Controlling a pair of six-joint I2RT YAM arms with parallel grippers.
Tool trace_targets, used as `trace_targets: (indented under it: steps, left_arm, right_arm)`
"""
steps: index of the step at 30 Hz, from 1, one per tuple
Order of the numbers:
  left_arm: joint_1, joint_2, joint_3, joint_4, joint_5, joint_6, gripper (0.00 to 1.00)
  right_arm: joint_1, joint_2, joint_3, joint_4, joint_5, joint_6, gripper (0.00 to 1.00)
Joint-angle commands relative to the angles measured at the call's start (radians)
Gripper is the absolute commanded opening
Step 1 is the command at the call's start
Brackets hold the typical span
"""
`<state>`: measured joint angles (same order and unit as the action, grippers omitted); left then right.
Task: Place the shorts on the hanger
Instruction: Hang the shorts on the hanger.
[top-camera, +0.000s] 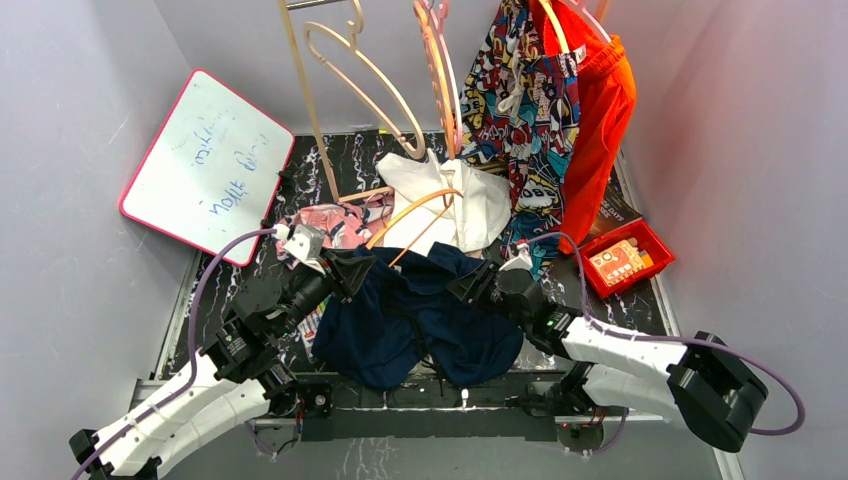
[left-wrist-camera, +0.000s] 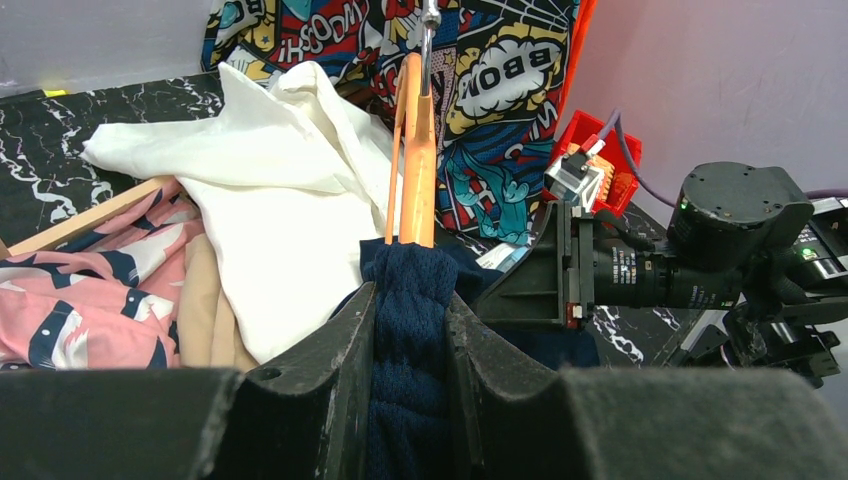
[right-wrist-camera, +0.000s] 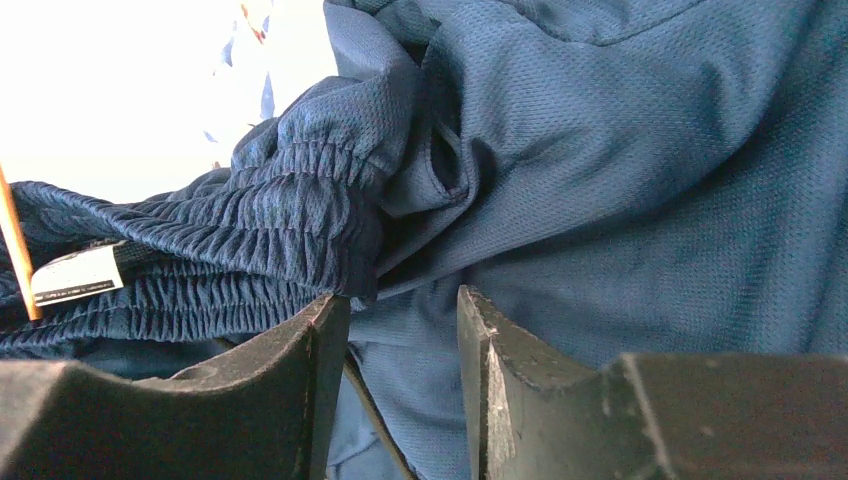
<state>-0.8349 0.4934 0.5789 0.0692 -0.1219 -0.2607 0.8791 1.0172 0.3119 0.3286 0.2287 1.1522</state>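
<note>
The shorts (top-camera: 420, 320) lie bunched at the near middle of the table (top-camera: 632, 312), between the 2 arms. The left gripper (left-wrist-camera: 410, 330) is clamped on their ribbed elastic waistband, probably to hold it up against the lower end of the thin, curved orange-tan hanger (left-wrist-camera: 415, 150), which meets the fabric there. The right gripper (right-wrist-camera: 403, 330) stands parted over smooth navy mesh, pinching nothing, likely seeking another hold.

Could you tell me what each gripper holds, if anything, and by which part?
Left gripper pinches the dark navy mesh shorts by the elastic waistband; right gripper is open, empty.
</note>
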Motion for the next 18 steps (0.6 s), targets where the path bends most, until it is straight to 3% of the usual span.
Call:
trace_targets:
  steps: [1,12,15,18]
  left_arm:
    - [0.001,-0.009,0.026,0.095,0.009,0.011,0.00]
    - [0.000,-0.019,0.030,0.081,0.013,0.012,0.00]
    - [0.002,-0.020,0.031,0.081,0.016,0.010,0.00]
    - [0.000,-0.025,0.037,0.073,0.021,0.012,0.00]
  right_arm:
    - [0.004,0.026,0.061,0.091,0.013,0.020,0.50]
    - [0.004,0.055,0.082,0.132,0.039,0.001,0.47]
    - [0.004,0.075,0.088,0.139,0.030,0.001,0.42]
    - [0.004,0.083,0.092,0.135,0.022,0.001,0.29]
